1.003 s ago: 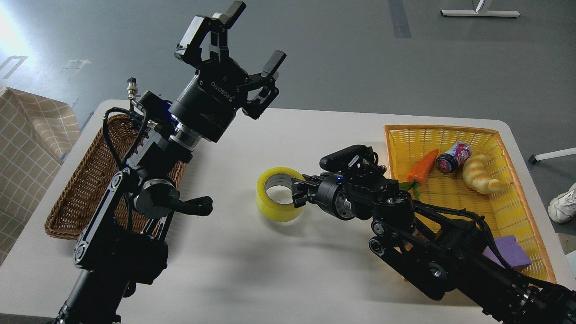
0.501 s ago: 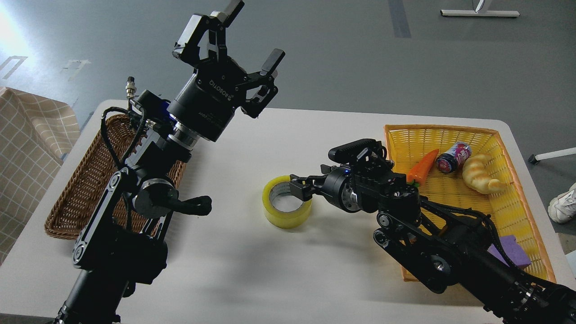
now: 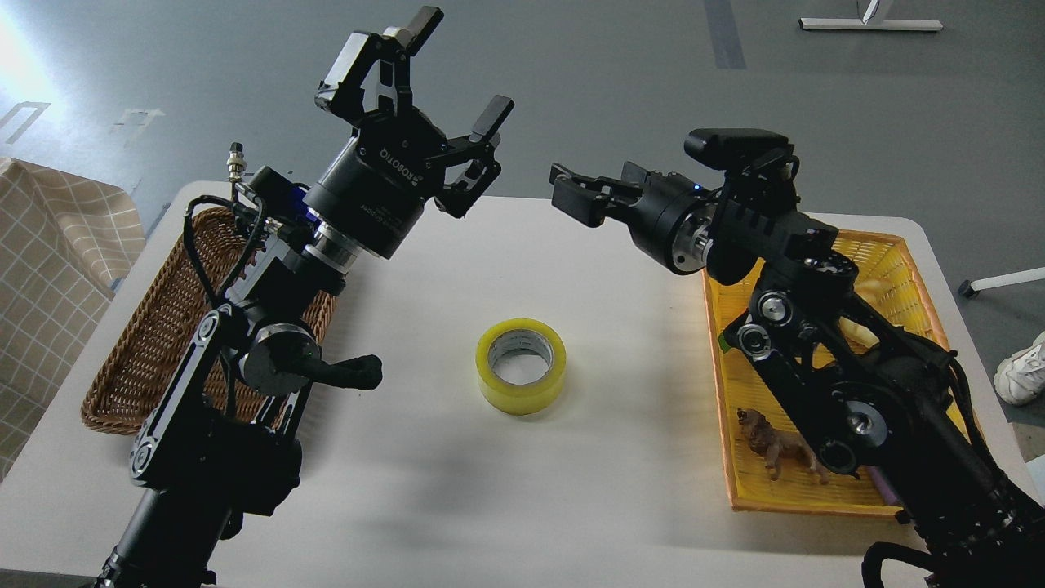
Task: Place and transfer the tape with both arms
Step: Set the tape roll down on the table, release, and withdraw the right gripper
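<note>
A: Markings? Grippers?
B: ROBOTIQ on left gripper (image 3: pixel 457 82), fingers spread, empty. Right gripper (image 3: pixel 571 189): empty, can't tell if open or closed.
A: Containers?
B: Yellow basket (image 3: pixel 890 245) holds lion figure (image 3: pixel 775 449). Tape (image 3: pixel 522 366) flat mid-table (image 3: pixel 571 506).

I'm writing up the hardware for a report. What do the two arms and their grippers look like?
Both arms are black and jointed, with silver discs at the joints and black cables along the links. The left gripper is a black two-finger unit with white ROBOTIQ lettering on its round body. The right gripper is the same black, with a silver ring and a small blue light behind it.
</note>
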`<action>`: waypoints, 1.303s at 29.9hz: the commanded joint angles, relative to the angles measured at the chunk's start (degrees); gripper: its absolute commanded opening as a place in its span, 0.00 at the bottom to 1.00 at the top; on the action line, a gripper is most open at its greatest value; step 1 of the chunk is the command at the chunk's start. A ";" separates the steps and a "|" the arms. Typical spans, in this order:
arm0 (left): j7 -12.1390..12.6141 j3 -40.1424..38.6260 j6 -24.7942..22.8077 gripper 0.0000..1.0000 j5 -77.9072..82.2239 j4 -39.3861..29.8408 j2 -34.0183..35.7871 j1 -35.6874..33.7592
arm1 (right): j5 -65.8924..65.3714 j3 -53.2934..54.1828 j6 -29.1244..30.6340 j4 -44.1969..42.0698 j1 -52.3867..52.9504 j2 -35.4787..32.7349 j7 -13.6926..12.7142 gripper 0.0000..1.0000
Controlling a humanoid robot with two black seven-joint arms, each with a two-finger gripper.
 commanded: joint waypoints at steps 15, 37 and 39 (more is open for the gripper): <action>-1.79 -1.22 2.10 0.99 -0.16 2.50 0.91 1.40 | 60.90 23.82 0.00 5.65 -15.80 0.48 0.31 1.00; -12.07 2.73 5.08 0.99 40.18 5.76 6.97 2.64 | 63.19 29.90 0.00 7.15 -18.62 0.48 0.40 1.00; -12.16 2.56 6.14 0.99 39.83 5.40 8.02 2.72 | 63.28 29.89 0.00 7.23 -18.62 0.48 0.40 1.00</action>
